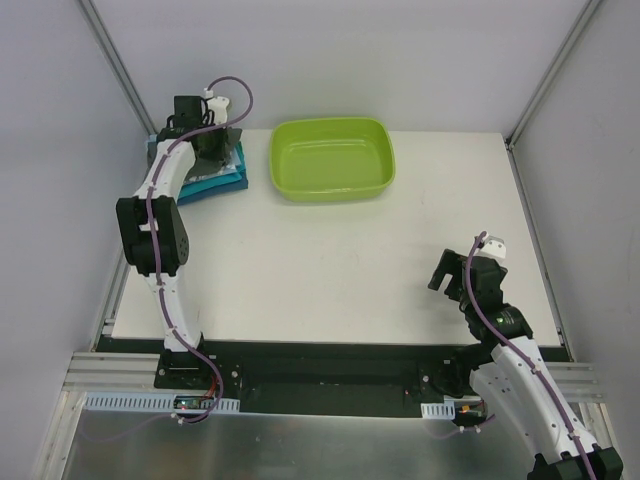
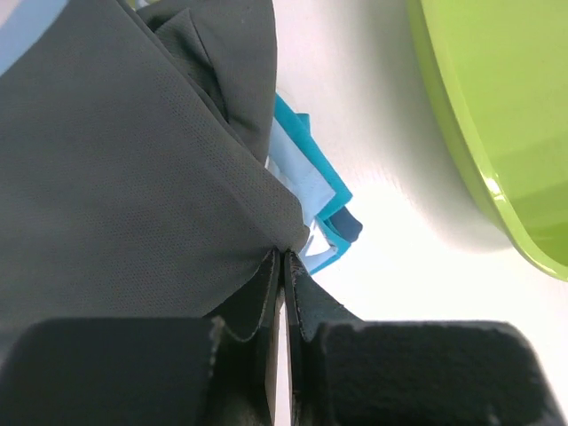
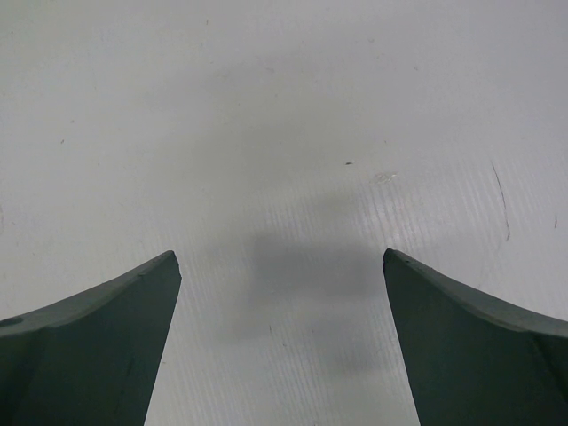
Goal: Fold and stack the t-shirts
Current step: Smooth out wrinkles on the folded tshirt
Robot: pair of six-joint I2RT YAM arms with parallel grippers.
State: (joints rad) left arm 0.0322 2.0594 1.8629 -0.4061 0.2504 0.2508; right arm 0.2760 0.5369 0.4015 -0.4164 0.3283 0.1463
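Note:
At the table's far left corner lies a stack of folded t-shirts (image 1: 212, 182). A dark grey t-shirt (image 2: 124, 177) is on top, with teal (image 2: 306, 146) and light blue (image 2: 306, 182) layers showing under its edge. My left gripper (image 2: 284, 256) is shut, its tips pinching the grey shirt's edge close to its near corner. From above, the left gripper (image 1: 213, 140) sits over the stack's back part. Far from the shirts, low over bare table at the near right, my right gripper (image 3: 281, 262) stands open and holds nothing; the top view shows the right gripper (image 1: 452, 272) there.
A lime-green plastic tub (image 1: 332, 160) stands at the back centre, just right of the stack, and looks to hold nothing. Its rim (image 2: 479, 151) is close to the left gripper. The white table (image 1: 330, 270) ends at metal rails near the arm bases.

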